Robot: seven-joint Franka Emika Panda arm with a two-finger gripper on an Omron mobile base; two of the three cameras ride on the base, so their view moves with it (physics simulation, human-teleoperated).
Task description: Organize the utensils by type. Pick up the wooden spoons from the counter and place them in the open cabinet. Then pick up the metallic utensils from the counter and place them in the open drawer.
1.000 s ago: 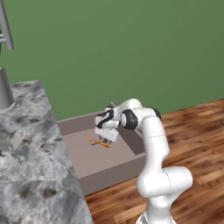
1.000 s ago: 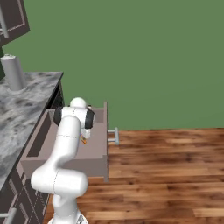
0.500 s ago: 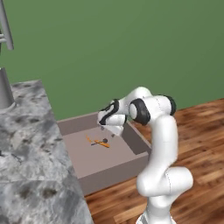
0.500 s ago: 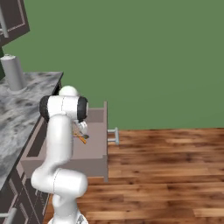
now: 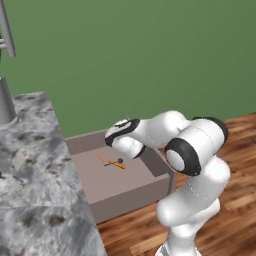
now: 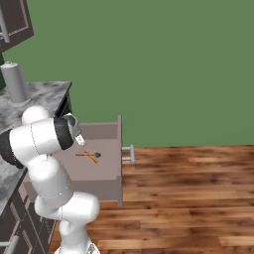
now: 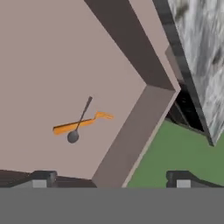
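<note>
Arm folded low over the open drawer (image 5: pixel 125 187), wrist level, fingers (image 7: pixel 43 177) spread wide and empty above it. Grey spoon (image 7: pixel 78 122) lies crossed over the orange-handled utensil (image 7: pixel 81 123) on the drawer floor, beside the counter (image 5: pixel 35 165).

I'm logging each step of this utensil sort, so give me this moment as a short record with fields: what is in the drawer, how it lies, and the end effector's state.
drawer: pulled open below the counter
contents: dark grey spoon and orange-handled utensil on the flat bottom
arrangement: the two cross each other, the spoon on top
end effector: open, holding nothing, above the drawer
contact: none with either utensil
</note>
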